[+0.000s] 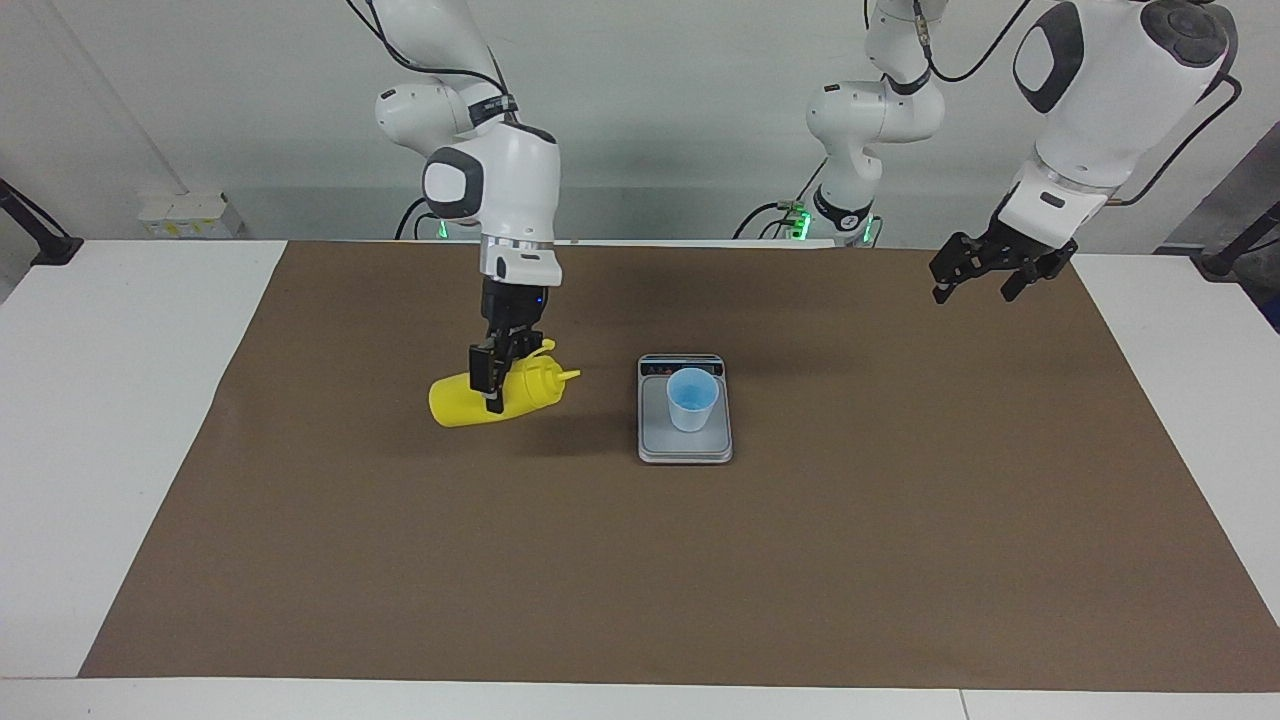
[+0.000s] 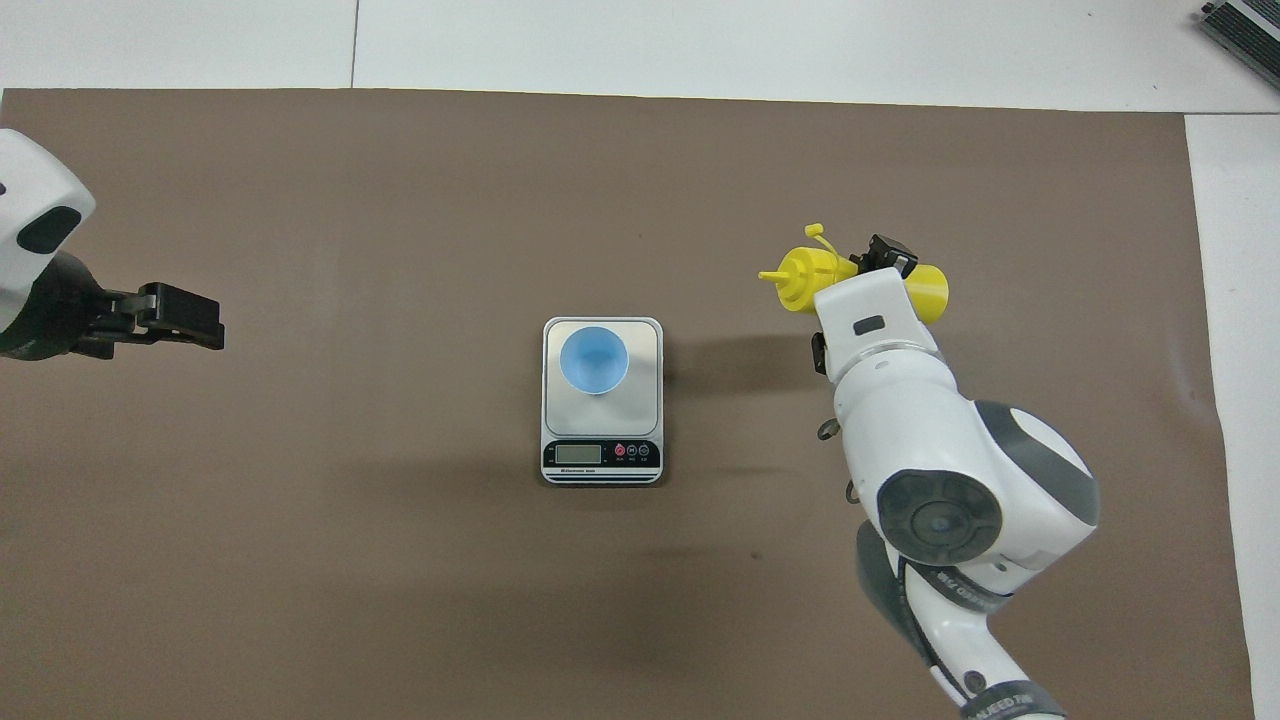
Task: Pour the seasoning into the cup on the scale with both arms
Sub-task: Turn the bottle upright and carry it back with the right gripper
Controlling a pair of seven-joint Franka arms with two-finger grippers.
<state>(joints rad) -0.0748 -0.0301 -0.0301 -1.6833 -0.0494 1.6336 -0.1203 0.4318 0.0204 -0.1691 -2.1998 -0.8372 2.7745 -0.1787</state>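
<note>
Very little lettering can be made out. On the right arm's lowest visible link, in the overhead view, pale capitals run along the grey band, but only fragments show and the word cannot be read whole. The scale's display strip carries a pale screen and small round buttons; no digits or symbols on them are legible.

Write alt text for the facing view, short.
The right gripper holds a yellow squeeze bottle tilted on its side over the brown mat, beside a grey scale with a light blue cup standing on it. The left gripper waits, raised over the mat's left-arm end.
</note>
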